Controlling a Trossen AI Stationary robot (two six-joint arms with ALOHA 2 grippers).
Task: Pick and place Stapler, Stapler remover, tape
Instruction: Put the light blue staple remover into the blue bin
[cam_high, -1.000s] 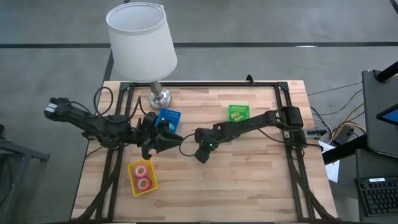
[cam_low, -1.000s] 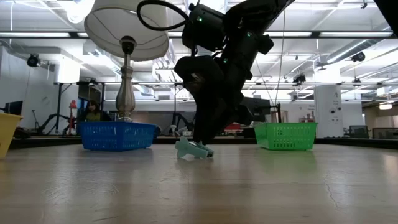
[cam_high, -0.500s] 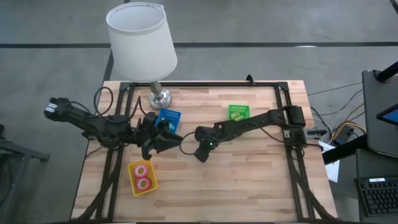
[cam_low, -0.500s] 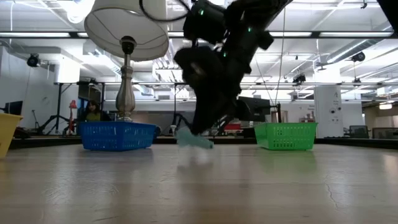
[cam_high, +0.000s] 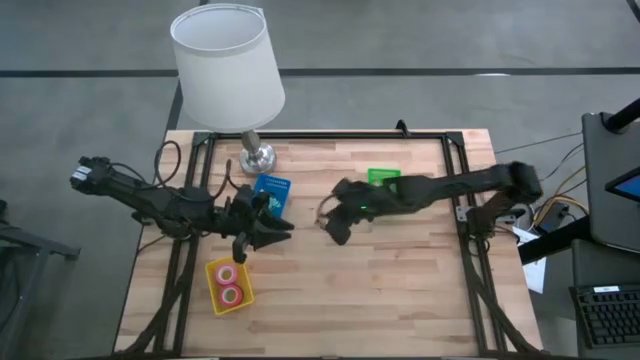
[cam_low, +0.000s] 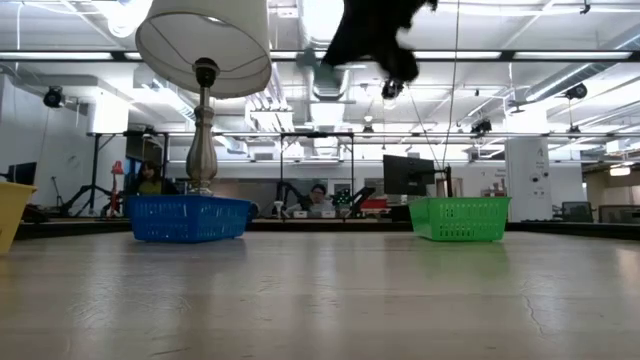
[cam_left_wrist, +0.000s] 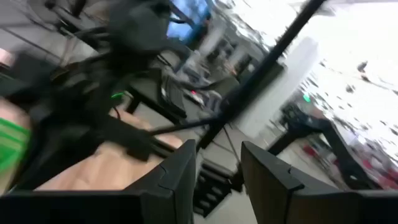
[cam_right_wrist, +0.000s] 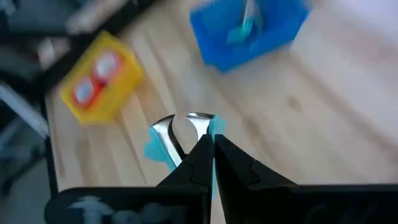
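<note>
Lifted clear of the bench (cam_high: 400, 290) since a second ago: then down at mid-bench over the teal stapler remover (cam_right_wrist: 163, 144), now raised and drawn right and far, toward the green tray (cam_high: 383, 180). In the low view only the dark underside of the right gripper (cam_low: 372, 35) seen at the top edge, with the boards below bare where the remover lay before.

Fingers (cam_right_wrist: 242, 168) of the right gripper (cam_right_wrist: 213, 155) pressed together on the stapler remover, its chrome claws and teal body jutting past the tips, held in the air.

Fingers (cam_left_wrist: 180, 177) of the left gripper (cam_left_wrist: 217, 171) apart, holding nothing, hovering at the left of the bench near the blue tray (cam_high: 271, 191), slightly lower than before.

Tape (cam_high: 229, 282): two rolls, red and pink, in the yellow tray (cam_high: 243, 297) at near left. Something teal in the blue tray, too blurred to name. Lamp (cam_high: 228, 70) at the far left corner.
</note>
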